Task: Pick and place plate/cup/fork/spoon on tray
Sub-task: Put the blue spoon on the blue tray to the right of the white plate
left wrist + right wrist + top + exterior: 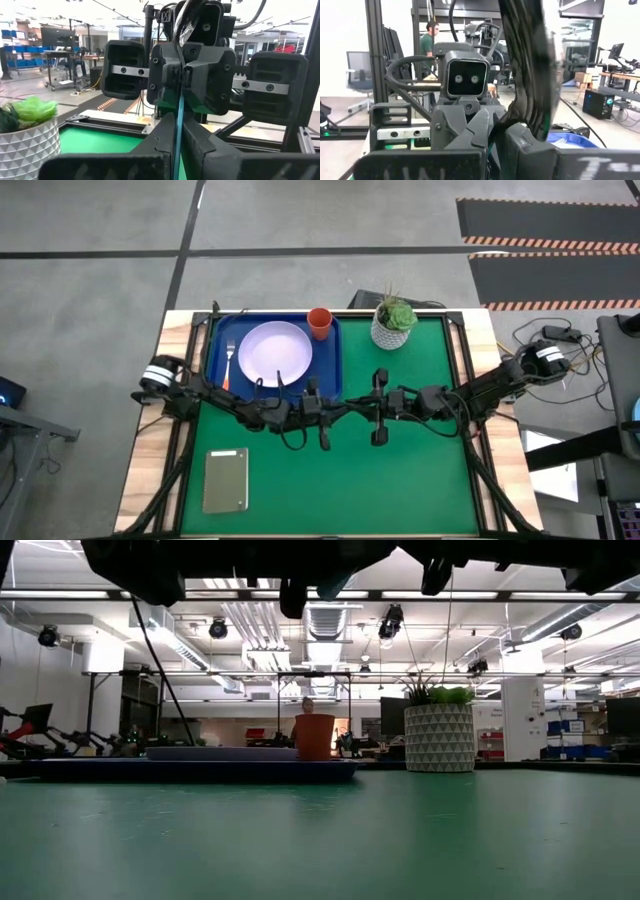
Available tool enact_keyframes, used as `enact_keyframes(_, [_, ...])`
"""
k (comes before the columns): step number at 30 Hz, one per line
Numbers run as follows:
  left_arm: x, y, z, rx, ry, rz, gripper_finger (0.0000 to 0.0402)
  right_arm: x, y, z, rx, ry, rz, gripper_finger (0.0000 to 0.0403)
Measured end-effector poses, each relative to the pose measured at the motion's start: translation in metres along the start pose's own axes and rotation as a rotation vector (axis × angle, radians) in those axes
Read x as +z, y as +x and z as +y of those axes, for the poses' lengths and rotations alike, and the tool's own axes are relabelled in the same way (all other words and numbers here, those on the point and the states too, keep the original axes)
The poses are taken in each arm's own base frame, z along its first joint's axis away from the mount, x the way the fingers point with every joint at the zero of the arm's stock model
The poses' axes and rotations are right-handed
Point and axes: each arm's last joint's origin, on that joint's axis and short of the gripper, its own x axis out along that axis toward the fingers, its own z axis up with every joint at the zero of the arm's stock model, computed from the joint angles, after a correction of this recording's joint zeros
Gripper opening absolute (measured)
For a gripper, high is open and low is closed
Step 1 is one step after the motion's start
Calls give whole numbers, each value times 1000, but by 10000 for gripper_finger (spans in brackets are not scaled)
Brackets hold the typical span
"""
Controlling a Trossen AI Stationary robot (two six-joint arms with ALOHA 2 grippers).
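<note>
- The left pincer point(335, 416) was clenched on the light blue handle of the spoon point(177, 125), held in the air above the green bench point(420, 470), just off the tray's near right corner.
- The right pincer point(368, 412) faced it tip to tip; its fingers point(530, 150) sat close together around the spoon's dark bowl end, so both pincers gripped the 1 spoon.
- The blue tray point(213, 345) held 3 pieces: the lavender plate point(275, 350) at its middle, the fork point(229, 360) just beside the plate on the tray's left side, and the orange-red cup point(319, 322) upright in the tray's far right corner.
- A potted plant point(394, 325) stood just right of the tray.
- A grey-green slab point(225, 479) lay well apart from the tray's near edge.
</note>
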Motion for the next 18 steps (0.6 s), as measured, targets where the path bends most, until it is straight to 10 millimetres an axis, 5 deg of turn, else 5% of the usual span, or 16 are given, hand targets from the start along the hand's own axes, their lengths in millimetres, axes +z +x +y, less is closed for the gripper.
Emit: enact_keyframes(18, [3, -15, 8, 25, 88, 178, 160, 11, -10, -19, -50, -23, 127, 8])
